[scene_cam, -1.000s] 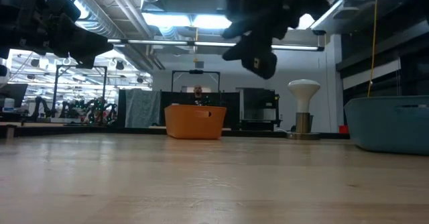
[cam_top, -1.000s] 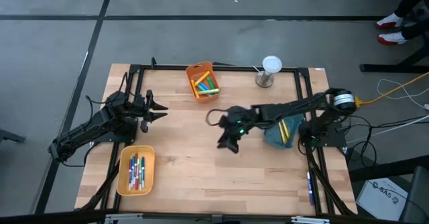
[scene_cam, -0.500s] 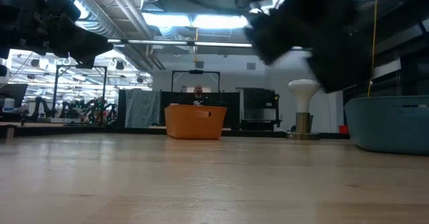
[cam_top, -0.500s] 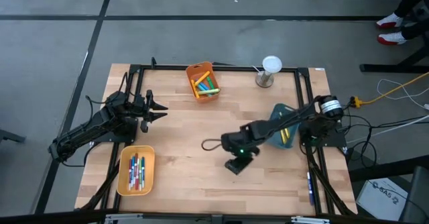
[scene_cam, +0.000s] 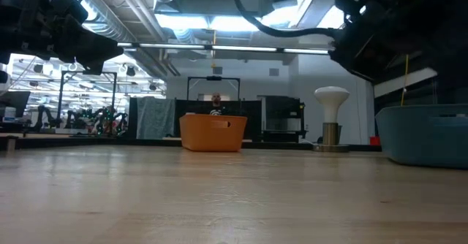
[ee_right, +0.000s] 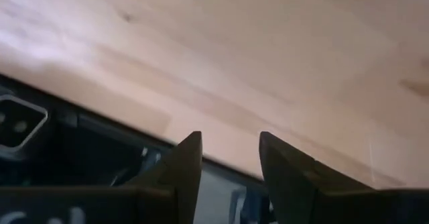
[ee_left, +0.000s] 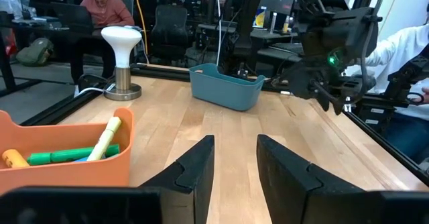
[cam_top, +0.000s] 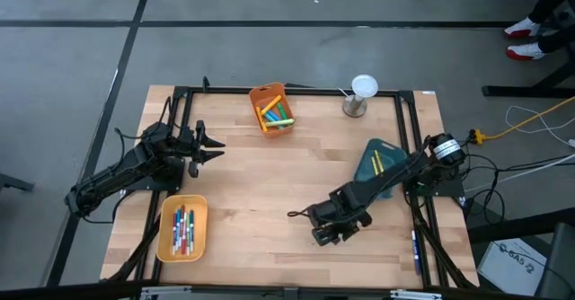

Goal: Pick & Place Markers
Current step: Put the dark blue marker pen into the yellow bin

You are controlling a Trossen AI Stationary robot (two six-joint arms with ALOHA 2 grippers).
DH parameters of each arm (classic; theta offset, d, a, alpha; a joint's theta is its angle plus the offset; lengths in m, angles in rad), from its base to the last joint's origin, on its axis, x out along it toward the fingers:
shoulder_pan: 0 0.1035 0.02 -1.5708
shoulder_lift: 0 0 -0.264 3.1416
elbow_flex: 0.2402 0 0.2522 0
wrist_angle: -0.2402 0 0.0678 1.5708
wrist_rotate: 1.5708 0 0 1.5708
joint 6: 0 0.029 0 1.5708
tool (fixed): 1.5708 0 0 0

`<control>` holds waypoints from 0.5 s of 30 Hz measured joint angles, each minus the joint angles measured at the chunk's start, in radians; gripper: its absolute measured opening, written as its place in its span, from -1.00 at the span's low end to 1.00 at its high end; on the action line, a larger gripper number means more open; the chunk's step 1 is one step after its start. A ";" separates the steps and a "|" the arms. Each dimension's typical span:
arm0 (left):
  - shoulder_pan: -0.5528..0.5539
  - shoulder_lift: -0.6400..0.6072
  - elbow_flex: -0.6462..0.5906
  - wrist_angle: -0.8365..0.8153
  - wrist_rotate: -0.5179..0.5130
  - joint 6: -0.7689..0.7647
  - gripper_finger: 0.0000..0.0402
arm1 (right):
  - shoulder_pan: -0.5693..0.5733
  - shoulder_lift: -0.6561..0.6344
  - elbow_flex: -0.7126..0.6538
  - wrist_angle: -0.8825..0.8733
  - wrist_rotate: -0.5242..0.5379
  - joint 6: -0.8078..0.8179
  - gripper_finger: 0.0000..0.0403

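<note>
The markers lie in three bins on the wooden table. In the high view a handful of red, blue and green ones sit in the yellow bin at about eight o'clock from the table's middle; green, yellow and orange ones fill the orange bin at twelve o'clock near the far edge; and two yellow ones show inside the teal bin at about three o'clock. A white mushroom-shaped lamp stands at one o'clock, just beside the far rail. The right gripper hangs above bare wood at about five o'clock, close to the near edge and well apart from every bin; its wrist view shows the two dark fingers parted by a clear gap with only table and the frame rail between them, holding nothing. The left gripper waits at nine o'clock, pointing toward the table's middle, between the orange and yellow bins. Its fingers also stand partly apart and empty, with the orange bin beside them. People sit at desks in the room beyond.
</note>
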 joint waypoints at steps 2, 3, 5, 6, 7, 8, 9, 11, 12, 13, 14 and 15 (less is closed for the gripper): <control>0.000 0.000 0.000 0.000 0.000 0.000 -0.47 | 0.004 0.000 0.000 0.000 0.050 -0.014 -0.26; 0.000 0.000 0.000 0.000 0.000 0.000 -0.46 | 0.004 0.000 0.000 0.000 0.078 -0.028 -0.26; 0.000 0.000 0.000 0.000 0.000 0.000 -0.46 | 0.004 0.000 -0.006 0.003 0.127 -0.046 -0.26; 0.000 0.000 0.000 0.000 0.000 0.000 -0.45 | 0.004 0.000 -0.010 0.004 0.157 -0.048 -0.26; 0.000 0.000 0.000 0.000 0.000 0.000 -0.45 | 0.004 0.000 -0.014 0.001 0.171 -0.047 -0.26; 0.000 0.000 0.000 0.000 0.000 0.000 -0.45 | 0.003 0.000 -0.018 0.000 0.174 -0.041 -0.26; 0.000 0.000 0.000 0.000 0.000 0.000 -0.45 | 0.004 0.000 -0.021 0.001 0.171 -0.036 -0.26; 0.000 0.000 0.000 0.000 0.000 0.000 -0.45 | 0.005 0.000 -0.029 -0.016 0.112 -0.023 -0.26; 0.000 0.000 0.000 0.000 0.000 0.000 -0.46 | 0.005 0.000 -0.031 -0.051 0.061 -0.012 -0.26; 0.000 0.000 0.000 0.000 0.000 0.000 -0.46 | 0.006 0.003 -0.032 -0.095 0.005 0.008 -0.26; 0.000 0.000 0.000 0.000 0.000 0.000 -0.47 | 0.008 0.008 -0.032 -0.139 -0.058 0.034 -0.26; 0.000 0.000 0.000 0.000 0.000 0.000 -0.47 | 0.012 0.014 -0.032 -0.176 -0.113 0.057 -0.26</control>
